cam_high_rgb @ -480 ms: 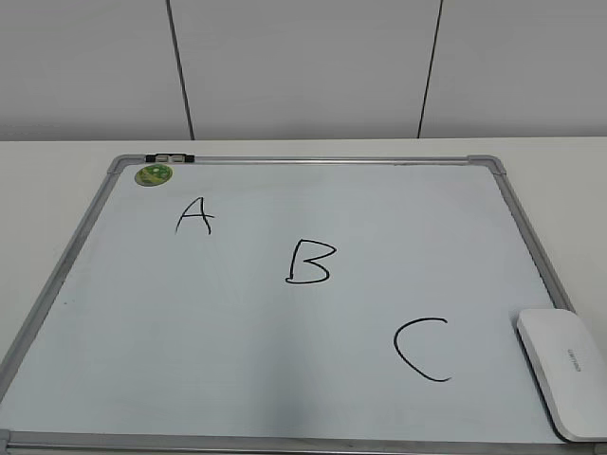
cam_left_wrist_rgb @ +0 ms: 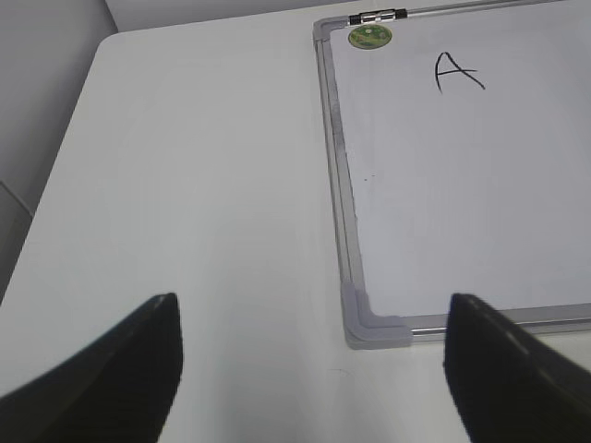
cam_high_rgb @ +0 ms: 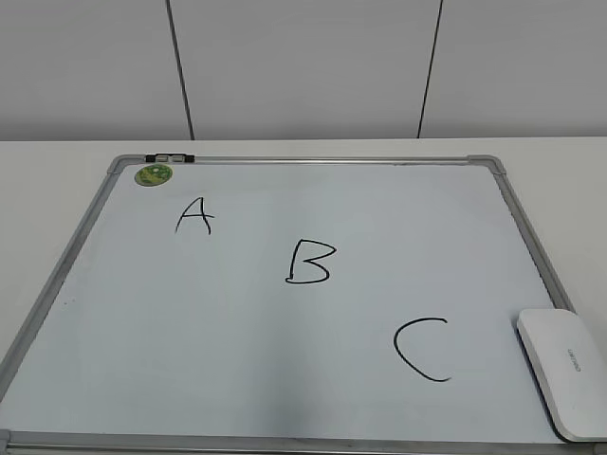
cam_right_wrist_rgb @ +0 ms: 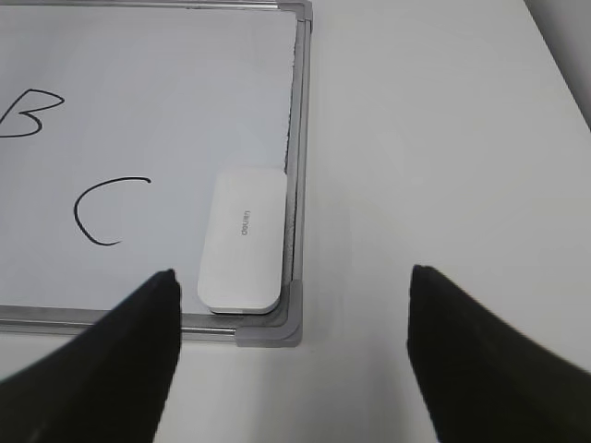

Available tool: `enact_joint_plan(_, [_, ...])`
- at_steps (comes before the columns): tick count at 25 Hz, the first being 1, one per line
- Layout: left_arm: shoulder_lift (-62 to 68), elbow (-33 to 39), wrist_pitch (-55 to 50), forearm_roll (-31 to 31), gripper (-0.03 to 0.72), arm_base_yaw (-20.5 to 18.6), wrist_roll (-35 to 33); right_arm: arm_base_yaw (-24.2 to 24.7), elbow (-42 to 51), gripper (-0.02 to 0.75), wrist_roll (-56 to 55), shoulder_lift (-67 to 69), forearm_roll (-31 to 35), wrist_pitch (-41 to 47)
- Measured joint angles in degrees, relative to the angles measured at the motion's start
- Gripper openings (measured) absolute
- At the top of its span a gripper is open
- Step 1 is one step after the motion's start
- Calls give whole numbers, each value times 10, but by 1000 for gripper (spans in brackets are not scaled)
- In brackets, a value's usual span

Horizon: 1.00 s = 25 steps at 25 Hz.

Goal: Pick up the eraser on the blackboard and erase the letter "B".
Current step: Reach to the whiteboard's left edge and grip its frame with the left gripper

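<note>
eraser [cam_high_rgb: 563, 372] on blackboard [cam_high_rgb: 285, 379] near-right corner; letter "B" [cam_high_rgb: 311, 262] centre

White eraser [cam_high_rgb: 564, 370], black letter "B" [cam_high_rgb: 311, 262], green magnet [cam_high_rgb: 154, 174]

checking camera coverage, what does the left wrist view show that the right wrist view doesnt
Only the left wrist view shows the letter A, the green magnet and the board's near left corner piece, framed by the open left tool.

Only the right wrist view shows the eraser by the near right corner, the letter "B", the letter C and the open right tool.

Both show the blackboard and the white table.
</note>
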State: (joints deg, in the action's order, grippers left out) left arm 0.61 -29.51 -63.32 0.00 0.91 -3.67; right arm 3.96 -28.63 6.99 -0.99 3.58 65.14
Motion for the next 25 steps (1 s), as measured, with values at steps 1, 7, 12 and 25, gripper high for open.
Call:
enact_joint_plan(1, [0, 0, 0, 5, 653, 0, 0, 0, 0, 586, 0, 0, 0, 0])
enact_joint_plan(7, [10, -13, -3, 8, 652, 0, 0, 0, 0, 586, 0, 0, 0, 0])
enact_joint_plan(12, [91, -48, 2, 8, 652, 0, 0, 0, 0, 587, 0, 0, 0, 0])
enact_joint_plan(25, [468, -165, 118, -13, 650, 0, 0, 0, 0, 586, 0, 0, 0, 0])
